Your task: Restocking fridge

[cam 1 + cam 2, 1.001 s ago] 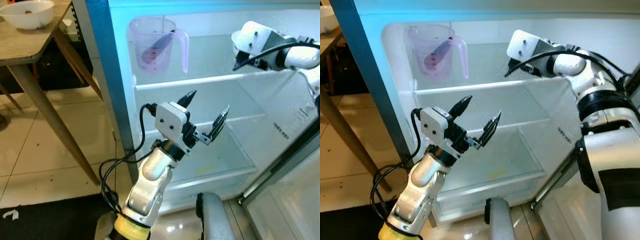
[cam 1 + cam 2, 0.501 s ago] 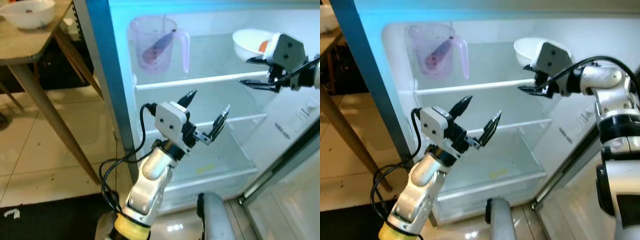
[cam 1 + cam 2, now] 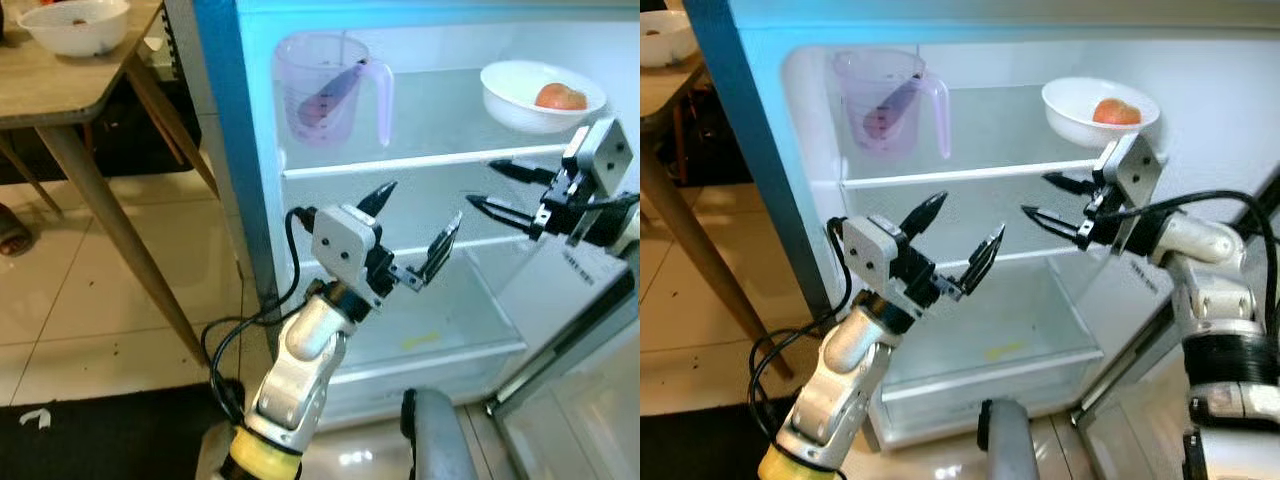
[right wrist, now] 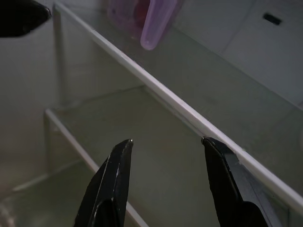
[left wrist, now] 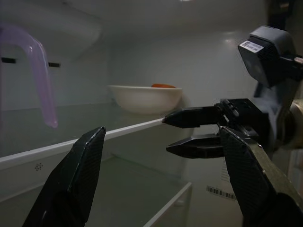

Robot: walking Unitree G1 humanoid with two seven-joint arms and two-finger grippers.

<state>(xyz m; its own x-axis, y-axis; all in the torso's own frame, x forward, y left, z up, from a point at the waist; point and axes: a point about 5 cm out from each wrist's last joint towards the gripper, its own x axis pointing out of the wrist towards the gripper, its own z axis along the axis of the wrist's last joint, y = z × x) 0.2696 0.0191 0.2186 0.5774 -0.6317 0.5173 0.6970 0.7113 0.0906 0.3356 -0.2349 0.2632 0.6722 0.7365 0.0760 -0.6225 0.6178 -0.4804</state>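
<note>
White bowl [image 3: 540, 95] with fruit [image 3: 560, 96] sits on the top shelf [image 3: 420, 160], likely rigid, breakable, best held by the rim; right gripper [image 3: 500, 190] and left gripper [image 3: 412, 230] both open, empty.

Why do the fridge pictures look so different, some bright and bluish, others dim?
Left eye view: fridge light washes the shelves white, with a blue cast on the door frame beside the jug. Left wrist view: dim and grey, the bowl sharp, the near left fingers soft. Right wrist view: shelf edge softly lit.
</note>
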